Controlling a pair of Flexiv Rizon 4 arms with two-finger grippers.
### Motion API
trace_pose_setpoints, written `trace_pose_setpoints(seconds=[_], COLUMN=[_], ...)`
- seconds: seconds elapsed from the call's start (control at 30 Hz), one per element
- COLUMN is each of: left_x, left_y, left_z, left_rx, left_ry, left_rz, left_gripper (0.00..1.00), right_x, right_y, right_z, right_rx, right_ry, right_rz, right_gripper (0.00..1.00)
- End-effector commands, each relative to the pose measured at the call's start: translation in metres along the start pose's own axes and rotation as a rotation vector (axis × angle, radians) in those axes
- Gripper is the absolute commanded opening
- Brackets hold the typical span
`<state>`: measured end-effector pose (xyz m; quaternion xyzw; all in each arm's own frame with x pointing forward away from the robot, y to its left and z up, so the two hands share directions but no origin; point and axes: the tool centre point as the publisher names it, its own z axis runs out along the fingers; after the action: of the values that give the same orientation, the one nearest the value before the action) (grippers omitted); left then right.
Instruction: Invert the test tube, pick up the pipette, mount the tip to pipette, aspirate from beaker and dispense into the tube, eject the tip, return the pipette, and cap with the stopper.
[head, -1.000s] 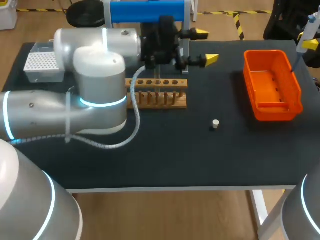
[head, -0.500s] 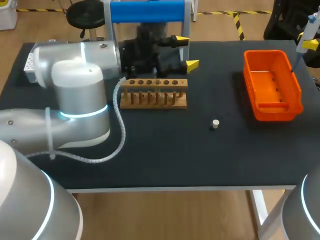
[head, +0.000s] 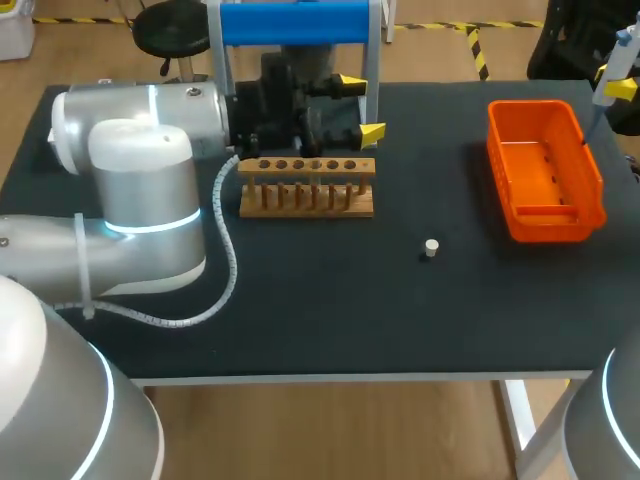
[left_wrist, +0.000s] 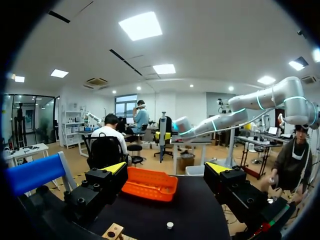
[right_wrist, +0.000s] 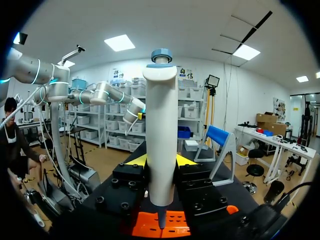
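R gripper (right_wrist: 161, 161) clamped on pipette (right_wrist: 161, 125), nozzle over orange bin (head: 548, 222). Looks like tip-eject step; can't tell if tip's on. L gripper (head: 361, 105) fingers apart, empty, just behind rack (head: 307, 190). Next: eject, park pipette on blue stand (head: 295, 22), then cap w/ stopper (head: 431, 247), lying loose near rack.

Left pincer (head: 361, 105) spread wide, right pincer (right_wrist: 161, 161) clamped

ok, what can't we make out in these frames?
- Test tube: head view, holes of the wooden tube rack too small; left gripper hides the space behind.
- Beaker: in no view; left arm covers the left of the table in the head view.
- Lower end of the white pipette, right wrist view: tip mounted or not, too small.
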<state>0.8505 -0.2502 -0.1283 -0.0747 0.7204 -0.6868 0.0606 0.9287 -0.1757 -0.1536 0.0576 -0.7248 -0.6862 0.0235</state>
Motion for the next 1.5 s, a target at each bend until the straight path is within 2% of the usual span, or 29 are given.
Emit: trace_pose_setpoints(seconds=[0.03, 1.47, 1.5], left_x=[-0.0003, 0.0041, 0.0041], left_y=[-0.0018, -0.0049, -0.0049], left_z=[-0.0010, 0.0004, 0.0004], left_rx=[-0.009, -0.021, -0.021], left_ry=[0.004, 0.005, 0.005], left_rz=[0.001, 0.013, 0.013], left_gripper=[1.00, 1.00, 1.00], right_x=[0.0005, 0.0005, 0.0029], right_y=[0.0011, 0.0011, 0.0006], right_z=[0.0003, 0.0003, 0.0063], right_rx=[0.004, 0.004, 0.014], right_ry=[-0.001, -0.001, 0.006], right_rz=[0.000, 0.000, -0.002], right_gripper=[0.00, 0.00, 0.00])
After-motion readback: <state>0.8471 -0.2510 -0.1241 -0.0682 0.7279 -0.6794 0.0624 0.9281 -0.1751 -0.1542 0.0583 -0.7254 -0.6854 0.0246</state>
